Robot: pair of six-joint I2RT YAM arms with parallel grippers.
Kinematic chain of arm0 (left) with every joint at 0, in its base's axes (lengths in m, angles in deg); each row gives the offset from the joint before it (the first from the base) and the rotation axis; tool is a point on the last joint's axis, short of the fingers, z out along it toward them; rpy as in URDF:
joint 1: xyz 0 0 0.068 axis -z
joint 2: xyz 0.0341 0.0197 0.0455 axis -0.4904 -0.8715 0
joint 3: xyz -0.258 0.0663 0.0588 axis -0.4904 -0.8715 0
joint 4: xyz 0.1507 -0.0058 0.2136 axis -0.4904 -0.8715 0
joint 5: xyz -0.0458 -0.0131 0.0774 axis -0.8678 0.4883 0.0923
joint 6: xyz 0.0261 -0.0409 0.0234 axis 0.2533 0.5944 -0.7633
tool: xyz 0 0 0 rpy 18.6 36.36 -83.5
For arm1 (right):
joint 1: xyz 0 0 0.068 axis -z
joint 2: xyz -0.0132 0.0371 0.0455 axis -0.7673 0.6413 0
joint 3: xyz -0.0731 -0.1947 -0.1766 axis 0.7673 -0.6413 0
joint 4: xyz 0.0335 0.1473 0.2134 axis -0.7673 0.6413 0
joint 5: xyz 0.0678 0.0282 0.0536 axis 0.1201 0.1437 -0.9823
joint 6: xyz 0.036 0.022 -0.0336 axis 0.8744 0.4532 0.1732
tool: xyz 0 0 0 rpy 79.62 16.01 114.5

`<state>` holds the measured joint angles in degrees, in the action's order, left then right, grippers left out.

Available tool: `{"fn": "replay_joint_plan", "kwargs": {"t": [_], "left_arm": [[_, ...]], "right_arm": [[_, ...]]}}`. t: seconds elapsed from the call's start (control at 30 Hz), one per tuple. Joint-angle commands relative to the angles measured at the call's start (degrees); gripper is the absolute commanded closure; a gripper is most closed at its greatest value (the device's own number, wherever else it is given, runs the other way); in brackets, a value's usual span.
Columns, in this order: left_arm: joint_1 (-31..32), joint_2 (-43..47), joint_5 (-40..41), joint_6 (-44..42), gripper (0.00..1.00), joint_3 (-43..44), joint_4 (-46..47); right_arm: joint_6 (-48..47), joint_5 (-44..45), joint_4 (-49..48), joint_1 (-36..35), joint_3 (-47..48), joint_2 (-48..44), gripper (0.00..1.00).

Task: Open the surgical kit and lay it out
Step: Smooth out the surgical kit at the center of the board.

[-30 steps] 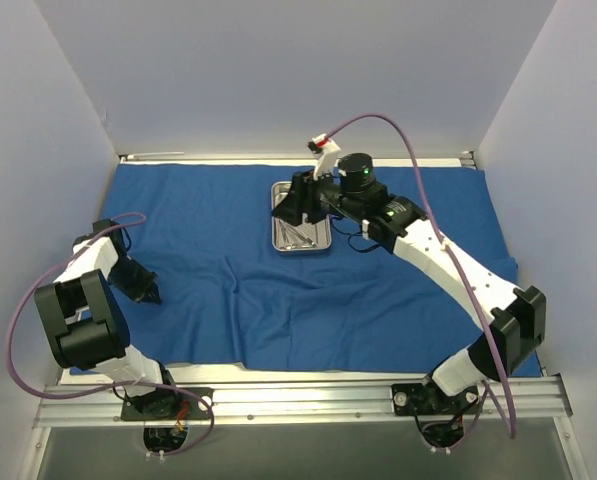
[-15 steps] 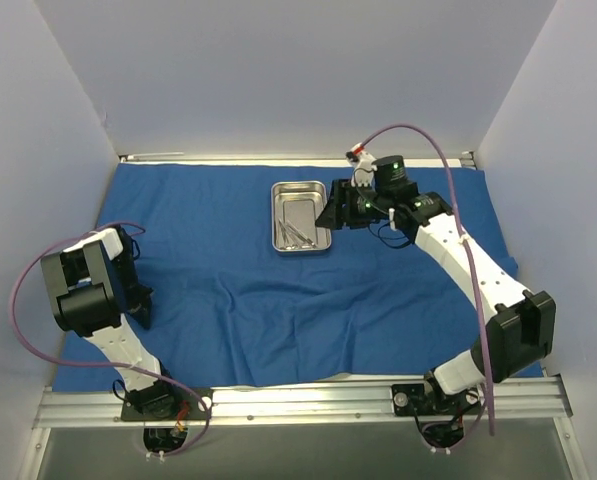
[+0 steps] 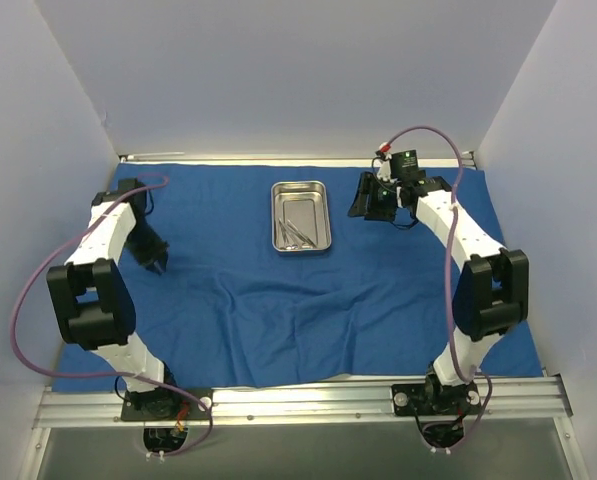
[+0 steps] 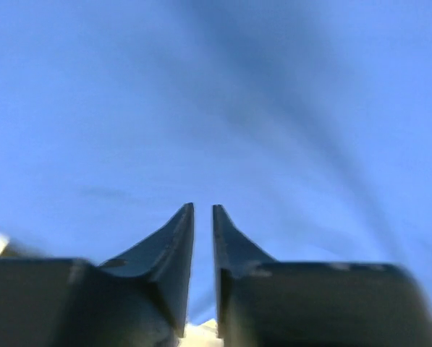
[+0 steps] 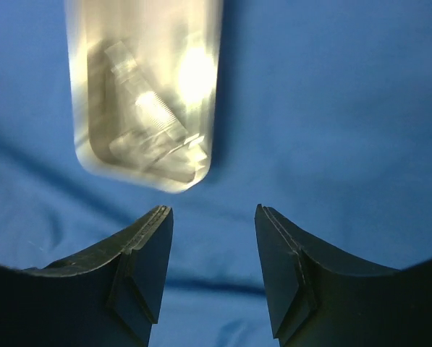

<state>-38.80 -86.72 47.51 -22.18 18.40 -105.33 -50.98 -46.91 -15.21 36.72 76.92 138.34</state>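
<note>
Top external: blue cloth (image 3: 298, 300) (pale walls (image 3: 278, 80))

No text, label, brand, number or sign can be read in any of the views.
</note>
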Motion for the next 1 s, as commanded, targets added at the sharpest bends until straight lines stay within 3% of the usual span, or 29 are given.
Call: {"fn": "replay_joint_plan", "kwargs": {"t": [0.0,0.07,0.13,0.17,0.33,0.6,0.77,0.97], "left_arm": [[4.5,4.9,-6.2,-6.1,0.73,10.5,6.8],[4.9,0.4,-9.3,-8.2,0.76,13.8,11.9],[4.9,-5.5,-10.4,-9.1,0.91,20.6,11.7],[4.9,-12.1,-10.0,-8.8,0.98,23.6,9.8],[4.9,-23.6,-4.9,-5.8,0.98,35.4,5.0],[5.0,-44.1,-7.4,-4.6,0.98,54.7,-3.5],[4.2,-52.2,-12.8,-3.5,0.98,64.4,-4.8],[3.5,-54.6,-15.2,-2.1,0.98,64.9,-2.9]], "right_arm": [[0.5,11.1,1.6,3.5,6.1,5.0,0.51],[1.1,16.7,3.5,5.6,9.7,9.3,0.58],[1.0,20.1,5.0,7.7,10.6,11.9,0.67],[1.0,22.6,5.3,8.6,10.8,12.6,0.81],[-3.0,27.8,6.9,14.3,11.8,17.4,1.00],[-3.6,27.0,3.1,17.2,13.1,28.0,1.00],[-3.8,25.2,3.4,17.3,21.7,37.6,1.00],[-3.1,25.2,6.0,17.6,32.9,47.7,1.00]]}}
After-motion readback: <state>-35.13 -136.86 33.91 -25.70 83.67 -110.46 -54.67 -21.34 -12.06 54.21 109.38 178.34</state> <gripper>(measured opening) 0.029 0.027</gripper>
